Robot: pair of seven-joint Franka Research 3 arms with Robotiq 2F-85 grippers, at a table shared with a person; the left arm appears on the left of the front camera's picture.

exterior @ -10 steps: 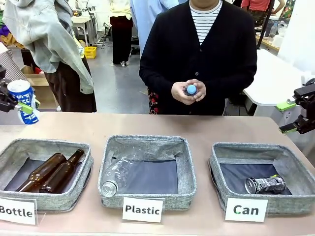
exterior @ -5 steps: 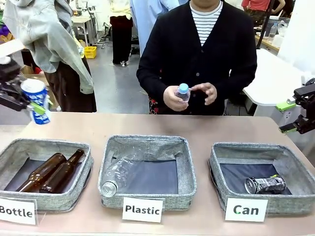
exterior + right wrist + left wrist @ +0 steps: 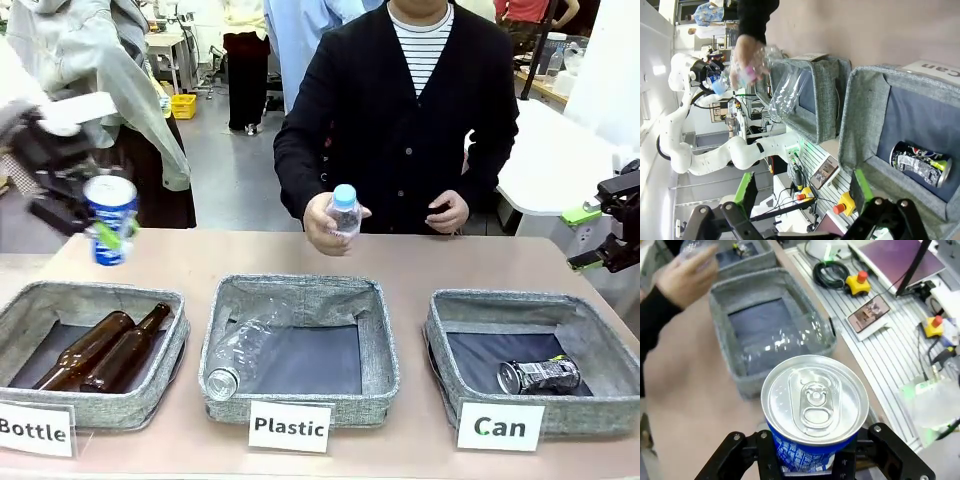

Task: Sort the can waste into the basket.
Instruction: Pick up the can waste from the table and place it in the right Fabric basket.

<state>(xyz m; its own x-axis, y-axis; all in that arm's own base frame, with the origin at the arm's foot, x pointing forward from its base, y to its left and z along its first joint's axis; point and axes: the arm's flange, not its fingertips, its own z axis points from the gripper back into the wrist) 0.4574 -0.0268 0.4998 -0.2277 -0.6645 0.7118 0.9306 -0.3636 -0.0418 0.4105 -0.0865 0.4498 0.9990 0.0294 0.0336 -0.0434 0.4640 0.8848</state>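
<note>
I am holding the blue and white can point(image 3: 109, 221) tight in my left gripper point(image 3: 100, 232), up in the air, far left of the Can basket point(image 3: 455, 335). My right gripper point(image 3: 597, 238) is hanging wide open and empty just past that basket, where the crushed can point(image 3: 539, 375) is lying. Next I think I need to carry my can over the basket and let go.

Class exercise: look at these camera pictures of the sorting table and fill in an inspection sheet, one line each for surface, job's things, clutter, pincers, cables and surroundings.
Surface: brown table bearing three grey baskets in a row, signed Bottle, Plastic, Can.
Job's things: blue and white can held in the air above the table's left end; crushed can lying in the Can basket.
Clutter: two brown bottles in the Bottle basket; clear plastic bottle in the Plastic basket.
Pincers: left pincer shut on the blue and white can; right pincer open, holding nothing.
Cables: black coiled cable beside the table.
Surroundings: a person's hand holds a small bottle over the far edge.
</note>
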